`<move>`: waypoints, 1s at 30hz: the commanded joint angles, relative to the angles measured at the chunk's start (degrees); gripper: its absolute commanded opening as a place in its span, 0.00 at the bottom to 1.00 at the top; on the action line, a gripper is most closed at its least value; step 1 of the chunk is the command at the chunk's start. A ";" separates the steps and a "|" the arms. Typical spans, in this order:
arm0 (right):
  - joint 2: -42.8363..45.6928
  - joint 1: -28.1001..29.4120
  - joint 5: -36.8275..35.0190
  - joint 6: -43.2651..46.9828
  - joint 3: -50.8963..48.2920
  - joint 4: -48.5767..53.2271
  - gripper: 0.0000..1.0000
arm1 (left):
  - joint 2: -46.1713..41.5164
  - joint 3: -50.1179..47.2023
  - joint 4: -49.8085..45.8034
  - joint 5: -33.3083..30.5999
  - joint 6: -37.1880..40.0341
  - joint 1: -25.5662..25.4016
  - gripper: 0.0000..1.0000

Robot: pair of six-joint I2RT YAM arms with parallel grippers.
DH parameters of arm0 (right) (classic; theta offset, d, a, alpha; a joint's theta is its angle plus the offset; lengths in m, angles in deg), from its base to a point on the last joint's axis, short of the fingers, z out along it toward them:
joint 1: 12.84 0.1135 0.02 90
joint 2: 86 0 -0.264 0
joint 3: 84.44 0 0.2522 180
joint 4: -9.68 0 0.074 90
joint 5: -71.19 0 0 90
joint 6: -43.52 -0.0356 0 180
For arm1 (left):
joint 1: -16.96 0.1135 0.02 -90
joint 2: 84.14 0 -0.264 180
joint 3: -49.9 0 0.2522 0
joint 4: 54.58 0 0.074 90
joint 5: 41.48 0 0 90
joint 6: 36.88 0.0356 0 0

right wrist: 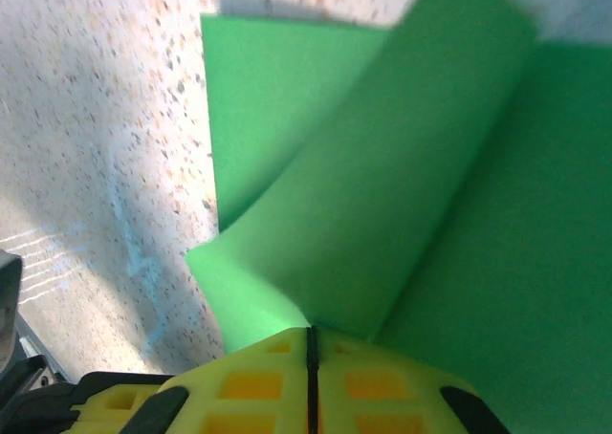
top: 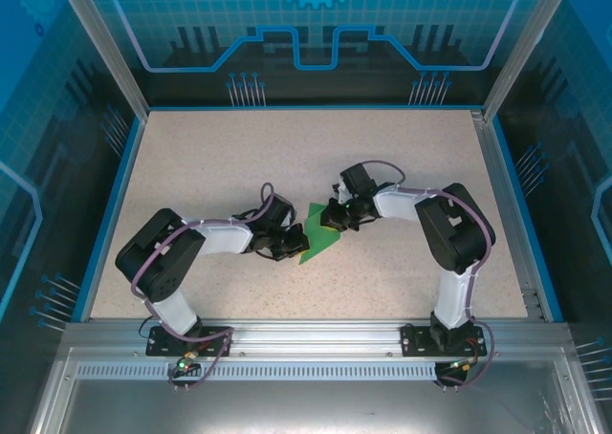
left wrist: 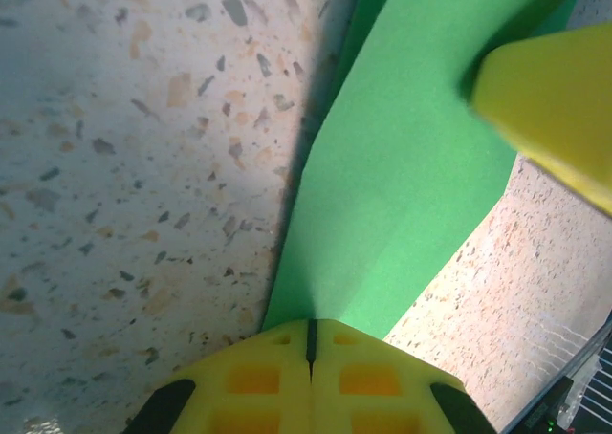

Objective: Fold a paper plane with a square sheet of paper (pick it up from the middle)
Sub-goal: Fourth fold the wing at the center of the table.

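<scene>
On the worktop (top: 191, 176), the left pincer (left wrist: 311, 327) and right pincer (right wrist: 311, 334) were both clamped shut on the square sheet of paper (top: 319, 239), one flap bent over, most folding apparently undone.

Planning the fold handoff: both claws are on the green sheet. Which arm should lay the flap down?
Right, probably. The right claw is shut on the raised flap curling over the sheet; the left claw only pinches a low edge, suited to anchoring.
</scene>
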 commanded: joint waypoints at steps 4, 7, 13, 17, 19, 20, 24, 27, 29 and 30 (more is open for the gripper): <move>3.08 3.15 -2.47 1.42 1.97 1.68 0.09 | 4.09 -0.21 -10.44 -2.67 2.92 -1.03 0.02; 2.24 5.28 -4.31 0.49 2.05 1.67 0.09 | 4.75 0.54 -10.89 -2.40 3.37 -1.09 0.01; -1.54 7.16 -3.57 -0.45 2.47 -0.21 0.09 | 4.55 0.65 -11.08 -2.38 3.63 -1.20 0.01; -2.78 6.57 -9.43 0.85 3.42 3.48 0.09 | 4.26 0.28 -11.29 -2.65 3.65 -1.20 0.01; -3.29 4.97 -12.01 1.14 3.12 4.18 0.09 | 4.40 0.18 -11.37 -2.66 3.69 -1.15 0.01; -3.48 4.05 -12.27 1.34 2.88 3.90 0.09 | 4.45 -0.12 -11.31 -2.66 3.64 -1.20 0.01; -3.02 0.94 -12.62 2.06 2.38 3.49 0.09 | 4.72 -0.97 -11.13 -2.65 3.73 -1.14 0.01; -3.03 -1.24 -11.91 2.49 2.57 3.16 0.10 | 4.77 -2.03 -10.14 -2.44 3.49 -1.21 0.00; -3.47 -2.66 -10.98 2.51 2.55 2.62 0.10 | 5.12 -2.49 -9.34 -2.10 3.21 -1.14 0.00; -3.67 -3.32 -10.56 2.48 2.51 2.30 0.10 | 5.39 -2.45 -9.36 -1.96 3.21 -1.14 0.00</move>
